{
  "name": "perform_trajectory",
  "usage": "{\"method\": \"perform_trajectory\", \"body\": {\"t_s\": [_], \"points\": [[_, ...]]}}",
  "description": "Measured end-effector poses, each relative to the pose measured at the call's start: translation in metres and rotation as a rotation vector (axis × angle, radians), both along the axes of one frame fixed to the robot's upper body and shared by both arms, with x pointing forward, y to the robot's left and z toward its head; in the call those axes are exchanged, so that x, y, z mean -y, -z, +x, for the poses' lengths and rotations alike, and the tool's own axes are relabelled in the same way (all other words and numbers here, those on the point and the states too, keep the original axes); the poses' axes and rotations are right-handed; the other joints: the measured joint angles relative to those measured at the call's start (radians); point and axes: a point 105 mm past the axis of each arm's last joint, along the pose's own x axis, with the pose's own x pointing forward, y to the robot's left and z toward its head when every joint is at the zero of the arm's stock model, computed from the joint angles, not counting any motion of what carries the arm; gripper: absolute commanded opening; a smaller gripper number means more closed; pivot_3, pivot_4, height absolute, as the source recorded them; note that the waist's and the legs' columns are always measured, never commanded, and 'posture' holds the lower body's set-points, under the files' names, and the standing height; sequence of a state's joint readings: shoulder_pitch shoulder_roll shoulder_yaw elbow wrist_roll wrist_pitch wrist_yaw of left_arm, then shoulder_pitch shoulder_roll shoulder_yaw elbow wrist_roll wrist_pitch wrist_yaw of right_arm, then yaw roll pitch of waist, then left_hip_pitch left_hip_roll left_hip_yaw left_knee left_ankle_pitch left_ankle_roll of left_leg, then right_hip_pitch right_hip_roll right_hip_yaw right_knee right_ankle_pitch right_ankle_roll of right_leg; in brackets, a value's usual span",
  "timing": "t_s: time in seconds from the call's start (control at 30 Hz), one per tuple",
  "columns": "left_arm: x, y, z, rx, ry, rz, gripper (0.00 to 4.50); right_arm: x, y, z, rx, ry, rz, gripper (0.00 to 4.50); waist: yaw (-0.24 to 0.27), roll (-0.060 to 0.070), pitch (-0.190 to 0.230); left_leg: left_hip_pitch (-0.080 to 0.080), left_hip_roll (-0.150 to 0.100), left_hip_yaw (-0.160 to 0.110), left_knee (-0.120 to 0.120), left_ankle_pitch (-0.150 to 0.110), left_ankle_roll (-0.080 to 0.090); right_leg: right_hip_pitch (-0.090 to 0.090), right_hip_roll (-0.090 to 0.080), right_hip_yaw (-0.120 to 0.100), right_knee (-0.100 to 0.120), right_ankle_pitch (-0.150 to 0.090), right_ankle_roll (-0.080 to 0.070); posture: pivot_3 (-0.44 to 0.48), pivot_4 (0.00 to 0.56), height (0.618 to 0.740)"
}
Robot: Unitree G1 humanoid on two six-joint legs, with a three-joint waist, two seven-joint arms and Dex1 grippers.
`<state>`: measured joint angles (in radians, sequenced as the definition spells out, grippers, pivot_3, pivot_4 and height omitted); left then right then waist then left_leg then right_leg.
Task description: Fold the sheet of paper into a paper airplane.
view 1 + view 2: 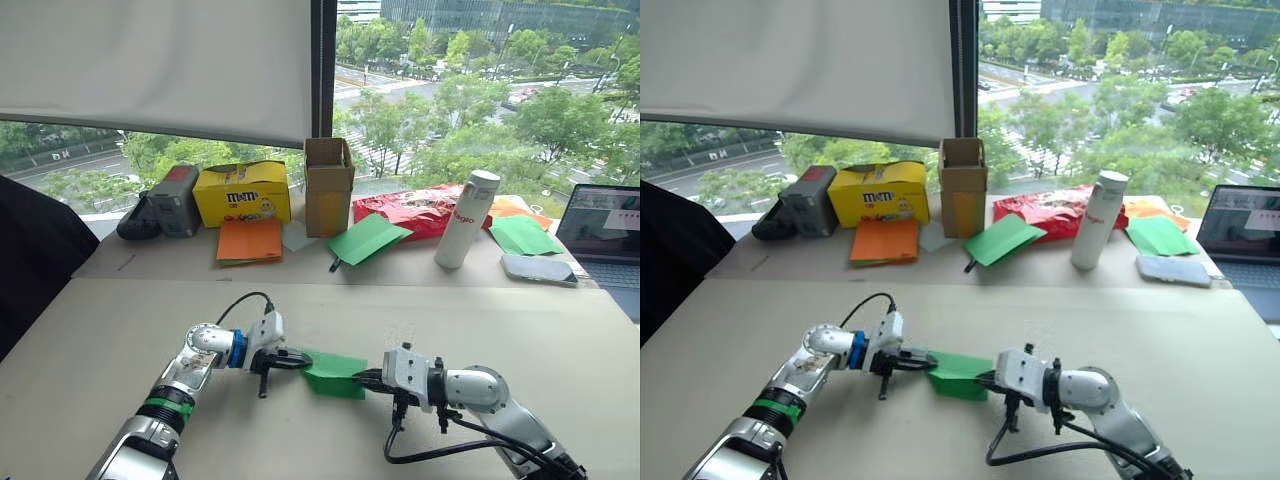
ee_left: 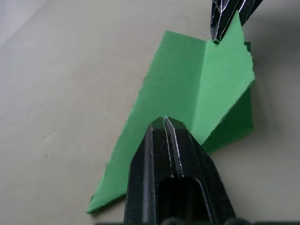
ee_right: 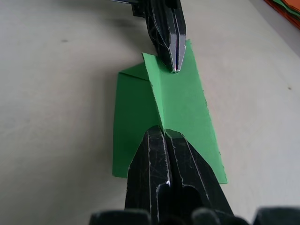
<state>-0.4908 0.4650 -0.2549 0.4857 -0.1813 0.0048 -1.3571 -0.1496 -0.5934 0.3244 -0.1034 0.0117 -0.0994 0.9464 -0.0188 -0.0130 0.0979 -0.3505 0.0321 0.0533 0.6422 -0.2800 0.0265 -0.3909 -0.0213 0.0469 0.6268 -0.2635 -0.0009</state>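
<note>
Arms reach in low from both sides of the pale table, meeting near its front edge, forearms nearly flat and pointing at each other. In the left eye view the left gripper presses down and the right gripper pinches at opposite ends of the sheet of paper, which lies folded between them with its long axis running left to right. Behind, on the far table, sit orange paper, a yellow box, a cardboard box, a white bottle and more green sheets. In the left wrist view the left gripper's black ribbed fingers are pressed together on the flat layer beside a crease, and the thin, matte green sheet spreads away to each side, one flap lifted, its edges slightly ragged. In the right wrist view the right gripper's fingers are pressed tight on the edge of the lifted flap, which runs away to the left of the other gripper's tip at the far end; a lower layer lies flat on the smooth tabletop.
</note>
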Motion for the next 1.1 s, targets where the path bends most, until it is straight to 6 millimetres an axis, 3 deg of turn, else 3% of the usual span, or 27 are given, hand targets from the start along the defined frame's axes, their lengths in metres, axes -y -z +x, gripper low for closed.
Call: {"method": "perform_trajectory", "body": {"t_s": [0.23, 0.57, 0.8, 1.1], "points": [[-0.003, 0.0, -0.003, -0.022, 0.022, 0.015, 0.0, -0.004, 0.0, -0.011, 0.048, -0.156, -0.048, 0.03, 0.005, 0.0, 0.0, 0.0, -0.001, 0.0, 0.0, 0.0, 0.0, 0.0, -0.001, 0.0, -0.001, 0.0, 0.0, 0.0, 0.15, 0.74], [-0.003, -0.001, -0.01, -0.018, 0.057, 0.024, 0.0, -0.002, -0.001, -0.02, 0.055, -0.245, -0.068, 0.03, 0.006, 0.0, 0.0, 0.0, 0.0, 0.0, 0.0, 0.0, 0.0, 0.0, -0.003, 0.0, -0.001, 0.0, -0.001, 0.0, 0.15, 0.74], [-0.006, -0.021, -0.011, -0.016, 0.075, -0.013, 0.0, 0.0, -0.002, -0.027, 0.106, -0.354, -0.119, 0.03, 0.003, 0.0, 0.001, 0.0, 0.0, 0.0, 0.0, 0.0, 0.0, 0.0, -0.002, 0.0, 0.0, 0.0, -0.001, 0.0, 0.15, 0.74], [-0.011, 0.0, -0.024, -0.006, 0.116, 0.068, 0.0, -0.001, -0.003, -0.013, 0.158, -0.387, -0.157, 0.03, 0.007, 0.0, 0.001, 0.002, 0.0, 0.0, 0.0, 0.0, 0.0, 0.0, -0.004, 0.0, 0.0, 0.0, -0.002, 0.0, 0.15, 0.74]]}}
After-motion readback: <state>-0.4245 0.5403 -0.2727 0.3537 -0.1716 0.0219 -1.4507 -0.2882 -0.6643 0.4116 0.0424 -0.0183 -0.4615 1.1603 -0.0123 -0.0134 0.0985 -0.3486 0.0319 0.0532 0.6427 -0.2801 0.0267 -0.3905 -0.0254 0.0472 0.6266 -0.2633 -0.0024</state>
